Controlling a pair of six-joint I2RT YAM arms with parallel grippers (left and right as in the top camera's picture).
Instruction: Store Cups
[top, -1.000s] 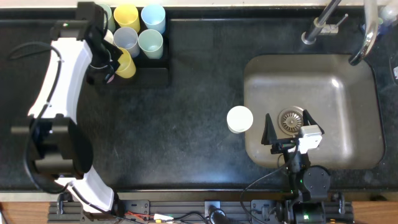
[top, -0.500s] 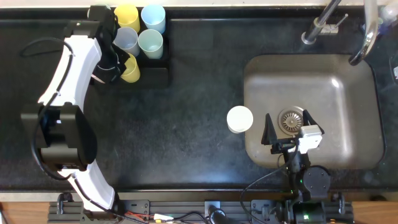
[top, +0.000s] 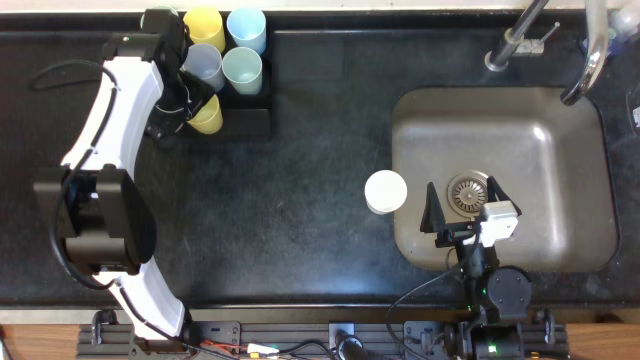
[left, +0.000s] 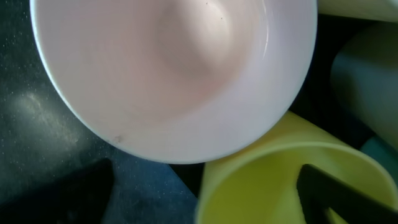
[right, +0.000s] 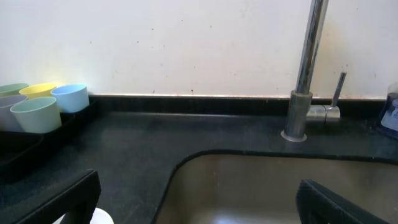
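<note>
Top view: white cup just beside the right gripper, fingers apart over the sink; left wrist view: left gripper spread, one finger inside the yellow cup, pale cup just ahead.

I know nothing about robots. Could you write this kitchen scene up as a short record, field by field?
Surface: black stone counter with a steel sink
Storage: black cup tray at the far left
Cups standing in tray: yellow plastic cup, light blue cup, lavender cup, mint green cup
Left gripper: open, one finger inside a second yellow cup at the tray
Loose cup: white cup on the counter beside the sink
Right gripper: open, empty, over the sink
</note>
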